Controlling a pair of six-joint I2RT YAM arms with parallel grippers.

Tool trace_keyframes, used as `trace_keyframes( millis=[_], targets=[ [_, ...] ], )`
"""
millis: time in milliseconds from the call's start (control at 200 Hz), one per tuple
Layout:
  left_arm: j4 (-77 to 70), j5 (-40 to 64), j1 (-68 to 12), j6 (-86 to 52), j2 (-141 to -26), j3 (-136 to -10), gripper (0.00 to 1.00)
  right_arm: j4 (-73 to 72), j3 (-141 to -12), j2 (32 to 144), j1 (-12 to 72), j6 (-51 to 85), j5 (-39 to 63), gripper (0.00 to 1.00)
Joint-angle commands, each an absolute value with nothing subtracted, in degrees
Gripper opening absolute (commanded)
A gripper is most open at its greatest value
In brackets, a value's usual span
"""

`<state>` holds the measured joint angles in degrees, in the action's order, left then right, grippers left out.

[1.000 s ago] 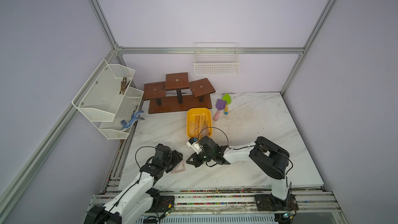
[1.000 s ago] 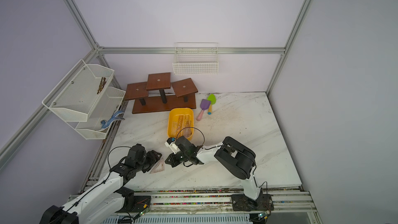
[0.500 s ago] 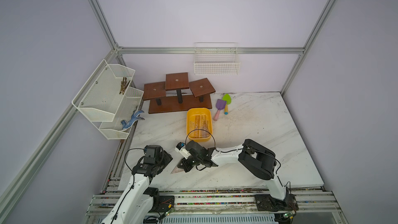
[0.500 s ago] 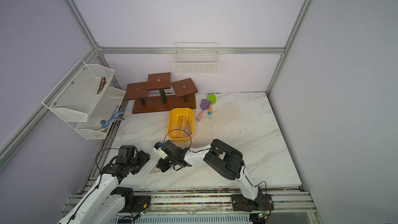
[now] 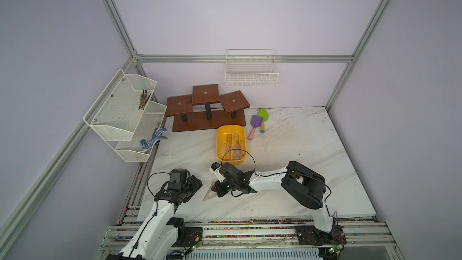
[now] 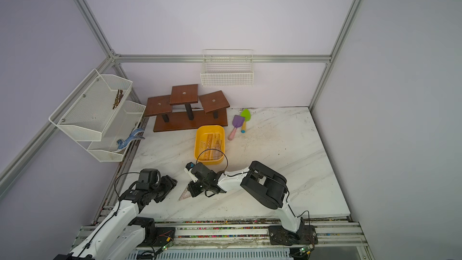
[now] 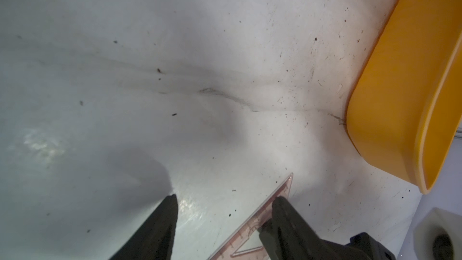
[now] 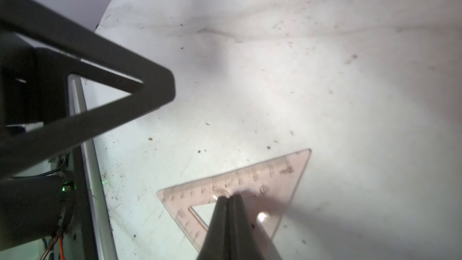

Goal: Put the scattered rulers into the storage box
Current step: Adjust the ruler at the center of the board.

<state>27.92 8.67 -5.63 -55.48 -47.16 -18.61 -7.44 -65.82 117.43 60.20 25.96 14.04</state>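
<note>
Under the right pincer (image 8: 228, 197): one pinkish see-through set square (image 8: 275, 171), lying flat on the white marble table (image 8: 325, 71). This pincer's fingers are pressed together, with their tips set on the square's top face by the scaled edge. In both top views the pincer hides most of the square and only a corner shows (image 5: 208, 196).

Just beside it, toward the left arm: the left pincer (image 7: 226, 197), fingers apart. One finger (image 7: 287, 216) overlaps the square's long edge, and contact cannot be told. The other finger is over bare table.

Beyond the right pincer, away from the arm bases: one yellow box (image 5: 231, 127), near the square but apart from it. It holds rulers (image 5: 232, 142): at least two long straight ones side by side and a clear piece at the near end. They overlap, so the full count is uncertain. A black cable (image 5: 238, 150) loops across the box's near end.

Farther out:
- Two toy shovels, one purple (image 5: 256, 122) and one green (image 5: 263, 115), beside the box.
- One brown stand (image 5: 207, 123) with three square tops.
- One white wire basket (image 5: 251, 76) on the back wall.
- One two-tier mesh rack (image 5: 120, 121) on the side wall.
- One blue toy lizard (image 5: 153, 141) at the rack's lower tier.
- Brownish bits in the upper tier, too small to name.
</note>
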Motion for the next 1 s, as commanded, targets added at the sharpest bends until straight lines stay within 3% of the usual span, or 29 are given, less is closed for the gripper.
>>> trace_keyframes(
  millis=[0,385,545,755,995],
  targets=[
    [22.6,12.2,-5.3,-54.1,-48.7,-17.6,0.64,-1.5,-60.8,116.6,58.9,29.0,8.2,0.0],
    [17.4,17.2,-6.7,-52.9,-53.2,-16.3,0.63,-4.6,-48.9,108.4,56.3,35.0,7.4,0.0],
    [17.2,21.0,-9.0,-51.5,-52.7,-15.8,0.64,-4.8,-51.8,101.9,55.7,35.4,12.8,0.13],
    [23.4,22.8,-13.2,-53.9,-47.6,-15.7,0.66,-0.1,-50.9,98.4,54.8,34.6,10.7,0.28],
    [25.9,19.7,-14.9,-55.4,-47.9,-16.7,0.68,-3.8,-46.6,101.3,54.5,36.3,13.4,0.32]
  ],
)
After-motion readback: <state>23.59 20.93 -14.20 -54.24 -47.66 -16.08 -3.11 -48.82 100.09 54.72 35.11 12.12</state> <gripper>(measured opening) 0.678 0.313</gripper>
